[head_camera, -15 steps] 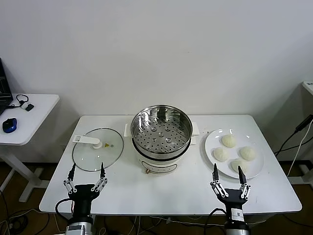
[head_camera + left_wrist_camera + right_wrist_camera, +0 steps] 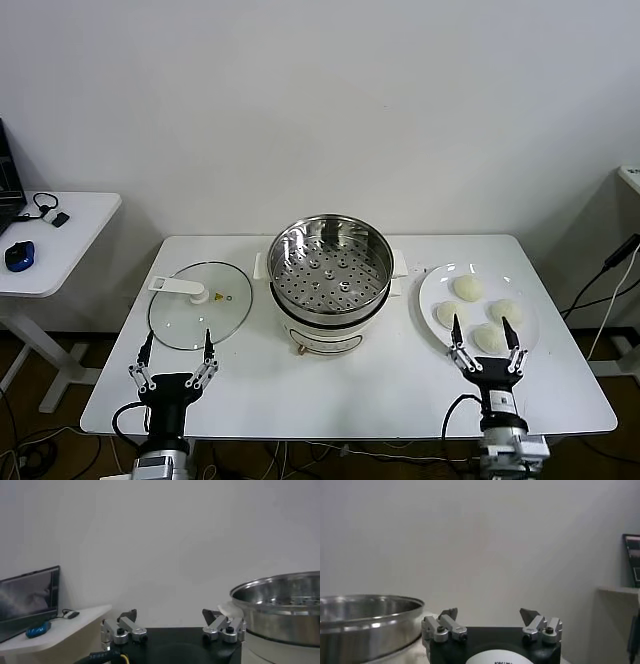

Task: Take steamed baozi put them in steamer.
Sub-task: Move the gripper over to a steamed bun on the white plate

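Observation:
Several off-white baozi (image 2: 468, 288) lie on a round white plate (image 2: 432, 283) at the table's right. The steamer (image 2: 329, 281), a shiny steel pot with a perforated tray on a white base, stands at the table's centre; its rim shows in the left wrist view (image 2: 280, 612) and the right wrist view (image 2: 365, 622). My right gripper (image 2: 484, 333) is open and empty, raised over the plate's near edge with its fingertips around the nearest baozi (image 2: 488, 339). My left gripper (image 2: 176, 347) is open and empty, near the table's front left edge.
A flat glass lid (image 2: 200, 304) with a white handle lies left of the steamer, just beyond my left gripper. A white side table (image 2: 60, 240) with a blue mouse stands at far left. Cables hang at the right past the table's edge.
My right gripper has moved forward and a little to the right, from the table's front edge up to the plate's near rim. The left arm has not moved.

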`<state>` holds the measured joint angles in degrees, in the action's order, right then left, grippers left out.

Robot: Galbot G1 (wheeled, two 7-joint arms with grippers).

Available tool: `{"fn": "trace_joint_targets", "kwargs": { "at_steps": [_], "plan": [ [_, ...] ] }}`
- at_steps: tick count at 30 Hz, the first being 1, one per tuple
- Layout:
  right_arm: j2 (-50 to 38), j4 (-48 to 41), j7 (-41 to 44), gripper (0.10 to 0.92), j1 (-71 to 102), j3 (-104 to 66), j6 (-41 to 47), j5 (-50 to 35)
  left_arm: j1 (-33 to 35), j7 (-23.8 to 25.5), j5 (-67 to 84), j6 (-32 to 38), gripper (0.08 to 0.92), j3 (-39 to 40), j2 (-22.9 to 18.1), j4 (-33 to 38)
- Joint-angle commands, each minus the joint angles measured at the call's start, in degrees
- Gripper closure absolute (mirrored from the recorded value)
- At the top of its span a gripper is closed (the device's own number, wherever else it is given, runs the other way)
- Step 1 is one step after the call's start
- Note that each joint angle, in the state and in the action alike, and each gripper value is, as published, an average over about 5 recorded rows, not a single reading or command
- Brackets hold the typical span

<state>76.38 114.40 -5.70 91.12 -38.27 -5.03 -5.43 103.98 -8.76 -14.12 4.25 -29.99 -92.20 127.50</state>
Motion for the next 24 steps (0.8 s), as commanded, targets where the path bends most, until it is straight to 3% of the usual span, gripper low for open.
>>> {"fn": "trace_joint_targets", "kwargs": {
  "at_steps": [1, 6, 13, 24],
  "plan": [
    [-5.17, -1.68, 1.60, 0.203, -6.37, -3.90, 11.17, 1.02, -0.05, 0.01, -0.02, 0.05, 0.177, -0.14, 0.20, 0.01],
    [-15.26, -2.66, 7.64, 0.203, -10.35, -4.41, 19.43, 8.58, -0.02, 0.00, -0.02, 0.07, 0.177, -0.27, 0.33, 0.00],
    [-25.06, -4.92, 17.84, 0.203, -14.44, -3.05, 23.80, 17.92, 0.10, -0.13, -0.04, 0.15, 0.177, 0.07, 0.11, -0.01],
    [-41.38, -13.21, 30.22, 0.203, -19.08, 0.85, 23.87, 18.42, 0.00, -0.11, 0.52, 0.31, 0.177, -0.31, 0.34, -0.02]
  ]
}}
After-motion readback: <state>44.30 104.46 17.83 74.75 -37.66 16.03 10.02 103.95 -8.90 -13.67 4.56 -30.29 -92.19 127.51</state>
